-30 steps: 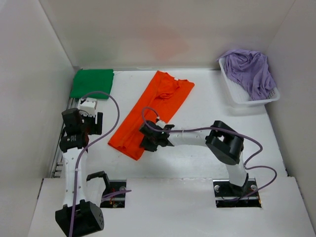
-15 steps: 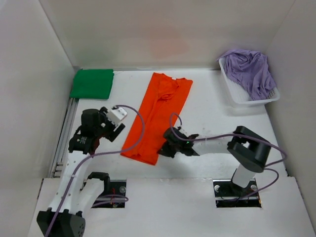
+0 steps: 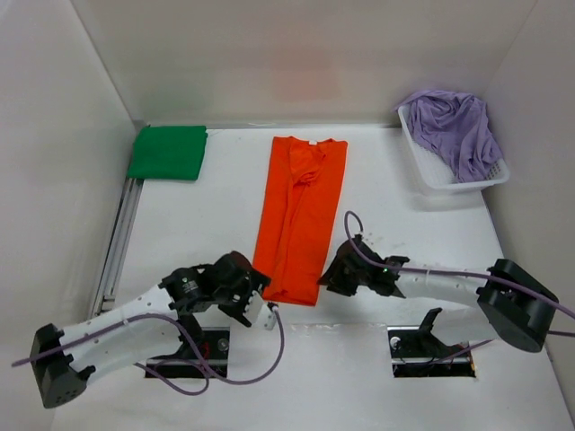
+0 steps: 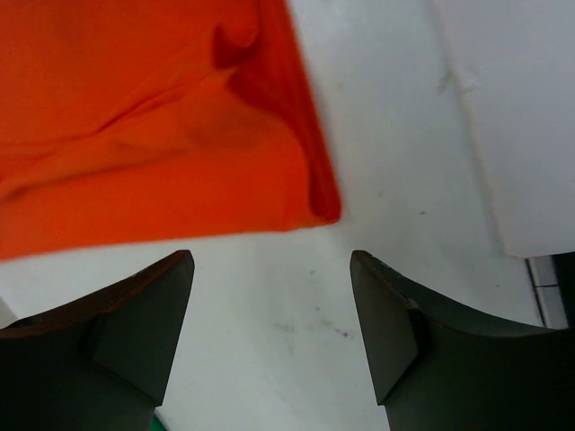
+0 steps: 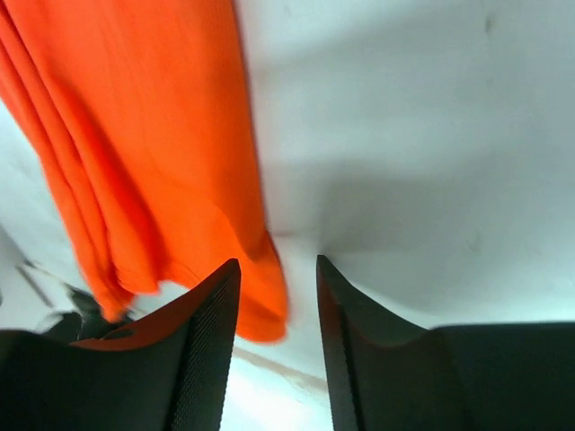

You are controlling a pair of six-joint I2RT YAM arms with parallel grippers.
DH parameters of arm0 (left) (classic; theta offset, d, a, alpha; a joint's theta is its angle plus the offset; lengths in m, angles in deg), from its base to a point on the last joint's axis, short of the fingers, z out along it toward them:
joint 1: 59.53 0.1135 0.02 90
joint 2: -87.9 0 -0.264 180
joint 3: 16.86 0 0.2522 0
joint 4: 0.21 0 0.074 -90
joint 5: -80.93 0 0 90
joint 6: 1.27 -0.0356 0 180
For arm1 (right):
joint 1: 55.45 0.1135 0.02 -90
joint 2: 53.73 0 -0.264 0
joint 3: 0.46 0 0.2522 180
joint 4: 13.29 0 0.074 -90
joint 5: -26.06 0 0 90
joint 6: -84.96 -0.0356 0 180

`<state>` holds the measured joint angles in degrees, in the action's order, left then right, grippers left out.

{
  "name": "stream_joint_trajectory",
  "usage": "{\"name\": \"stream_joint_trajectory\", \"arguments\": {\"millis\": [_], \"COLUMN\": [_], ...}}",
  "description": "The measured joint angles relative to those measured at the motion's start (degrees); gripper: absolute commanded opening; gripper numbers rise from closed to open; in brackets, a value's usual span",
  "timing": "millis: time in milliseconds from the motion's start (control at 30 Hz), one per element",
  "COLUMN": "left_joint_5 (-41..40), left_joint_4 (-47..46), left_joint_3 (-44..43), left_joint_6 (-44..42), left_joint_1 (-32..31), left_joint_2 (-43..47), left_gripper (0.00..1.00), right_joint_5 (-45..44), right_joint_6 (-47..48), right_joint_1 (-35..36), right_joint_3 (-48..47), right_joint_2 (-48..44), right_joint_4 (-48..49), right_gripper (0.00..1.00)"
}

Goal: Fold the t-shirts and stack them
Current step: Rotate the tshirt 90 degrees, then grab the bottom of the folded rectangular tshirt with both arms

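One by one. Lying flat along the table (image 3: 198, 224): orange shirt (image 3: 299, 215). Sitting folded at far left: green shirt (image 3: 167, 153). Piling in basket (image 3: 431, 175): purple shirt (image 3: 455, 126). Hovering beside orange shirt's near corners: left gripper (image 4: 271, 258), fingers wide; right gripper (image 5: 277, 262), fingers narrow, both holding nothing.

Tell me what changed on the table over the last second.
The orange t-shirt swung from diagonal to straight, its near end dragged rightward by the right gripper, now open beside its near right corner. The left gripper came down, open, by the near left corner. Green t-shirt, lavender t-shirt and basket stayed put.
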<state>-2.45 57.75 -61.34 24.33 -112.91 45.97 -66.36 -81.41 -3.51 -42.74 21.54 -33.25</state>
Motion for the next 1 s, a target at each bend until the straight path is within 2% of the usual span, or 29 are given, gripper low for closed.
{"name": "stream_joint_trajectory", "arguments": {"millis": [100,167,400,533,600,733,800,900,1000], "left_joint_5": [-0.5,-0.83,-1.42,-1.46,-1.49,-1.11,-1.05,-1.05,-1.05], "left_joint_4": [-0.24,-1.05,-6.32,-10.05,-11.5,-12.68,-12.52,-12.11,-11.72], "left_joint_3": [2.08,3.61,5.51,5.03,5.03,5.38,5.53,5.53,5.53], "left_joint_6": [-1.36,-2.16,-4.52,-4.87,-5.09,-5.88,-6.05,-6.1,-6.14], "left_joint_1": [-5.22,-5.92,-1.51,0.11,0.09,0.07,0.0,-0.28,-1.18], "left_joint_2": [-2.47,-4.63,-12.79,-15.43,-15.96,-17.03,-17.42,-17.7,-17.53], "left_gripper": [0.69,0.68,0.66,0.59,0.49,0.21,0.13,0.1,0.12], "right_joint_5": [-0.68,-1.31,-2.86,-3.1,-2.71,-1.9,-1.53,-1.4,-1.46], "right_joint_6": [1.6,2.12,3.32,3.74,3.74,3.74,3.37,2.16,0.87], "right_joint_1": [2.4,4.17,7.04,7.74,8.11,8.92,8.96,8.96,9.01], "right_joint_3": [-0.24,-1.27,-6.99,-9.05,-9.7,-9.97,-9.44,-7.04,-3.13], "right_joint_2": [-1.79,-1.9,2.19,5.7,6.91,8.55,8.66,6.71,2.27], "right_joint_4": [-3.96,-6.32,-9.75,-9.66,-9.35,-8.52,-8.02,-6.73,-6.64], "right_gripper": [0.46,0.47,0.48,0.48,0.41,0.14,0.09,0.09,0.09]}}
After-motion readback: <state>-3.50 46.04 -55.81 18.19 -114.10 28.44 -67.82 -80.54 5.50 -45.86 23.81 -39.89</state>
